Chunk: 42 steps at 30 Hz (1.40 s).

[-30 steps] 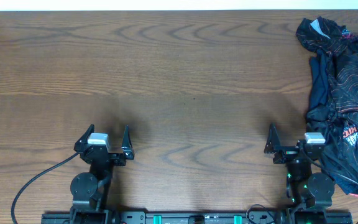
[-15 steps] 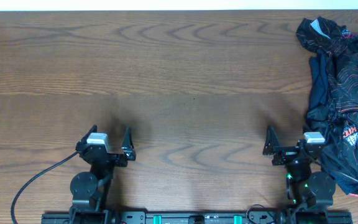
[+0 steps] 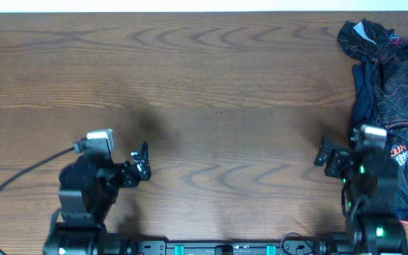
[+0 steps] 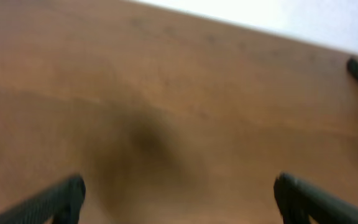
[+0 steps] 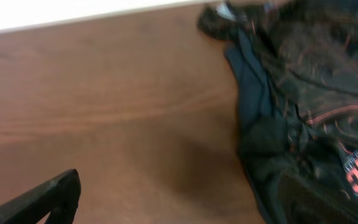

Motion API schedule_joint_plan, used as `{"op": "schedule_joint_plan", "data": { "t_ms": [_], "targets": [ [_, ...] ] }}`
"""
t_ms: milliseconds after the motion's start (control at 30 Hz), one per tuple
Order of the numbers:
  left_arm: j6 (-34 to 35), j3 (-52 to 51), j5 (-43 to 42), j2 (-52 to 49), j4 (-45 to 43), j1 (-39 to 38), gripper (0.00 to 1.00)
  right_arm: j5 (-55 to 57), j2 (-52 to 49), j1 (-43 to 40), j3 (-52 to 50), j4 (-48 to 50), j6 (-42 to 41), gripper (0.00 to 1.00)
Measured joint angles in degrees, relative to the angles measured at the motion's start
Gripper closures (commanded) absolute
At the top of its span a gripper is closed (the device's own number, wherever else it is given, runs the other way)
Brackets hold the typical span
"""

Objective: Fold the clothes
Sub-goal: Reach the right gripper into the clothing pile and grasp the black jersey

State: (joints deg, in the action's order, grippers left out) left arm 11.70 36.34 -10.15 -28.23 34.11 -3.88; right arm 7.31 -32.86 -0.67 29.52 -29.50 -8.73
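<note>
Overhead cam hangs above the table (image 3: 211, 85), looking straight down from well up. Both wrist cams sit some way above the wood, facing the table's far edge, with the left fingers (image 4: 58, 196) and right fingers (image 5: 51, 190) poking in at the bottom corners. Right wrist and overhead share the jersey (image 3: 392, 85) at the right end. The dark blob on left wrist's right edge is maybe it too, but it's too blurry to tell.

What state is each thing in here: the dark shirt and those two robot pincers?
Thin black sports jersey with fine orange contour lines: crumpled, unfolded, at the right end of the brown wooden table.
Left arm's fingers: open, empty, above the table.
Right arm's fingers: open, empty, at the jersey's edge.
</note>
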Motion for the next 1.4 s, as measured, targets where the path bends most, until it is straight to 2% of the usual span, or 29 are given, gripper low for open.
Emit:
{"op": "schedule_joint_plan", "data": {
  "t_ms": [167,400,633,800,1000,1167,1300,1400],
  "targets": [
    [1.05,8.63,-0.44,-10.16,6.64,0.0,0.02,3.34,-12.68,0.0,8.46,-7.26,0.02,0.01],
    [1.84,9.84,-0.46,-20.74,11.08,0.0,0.02,2.38,-22.84,0.0,13.94,-8.41,0.02,0.01],
    [1.81,9.84,-0.09,-22.58,11.04,0.0,0.02,7.19,-26.77,-0.44,13.94,-10.27,-2.73,0.01],
    [2.03,9.84,0.07,-22.58,10.99,0.0,0.02,12.55,-30.27,-4.74,13.94,-8.76,-5.57,0.01],
    [2.91,9.84,0.09,-22.58,10.56,0.0,0.02,14.71,-38.69,-11.19,13.94,-2.82,-6.73,0.08],
    [3.13,9.84,0.09,-22.58,10.49,0.0,0.02,15.39,-46.42,-13.14,13.94,0.07,-6.05,0.12],
    [3.15,9.84,0.09,-22.58,10.47,0.0,0.02,15.32,-50.62,-13.14,13.94,1.51,-5.03,0.2],
    [3.13,9.84,0.09,-22.58,10.4,0.0,0.02,15.26,-52.72,-13.11,13.94,2.75,-4.2,0.32]
  ]
}}
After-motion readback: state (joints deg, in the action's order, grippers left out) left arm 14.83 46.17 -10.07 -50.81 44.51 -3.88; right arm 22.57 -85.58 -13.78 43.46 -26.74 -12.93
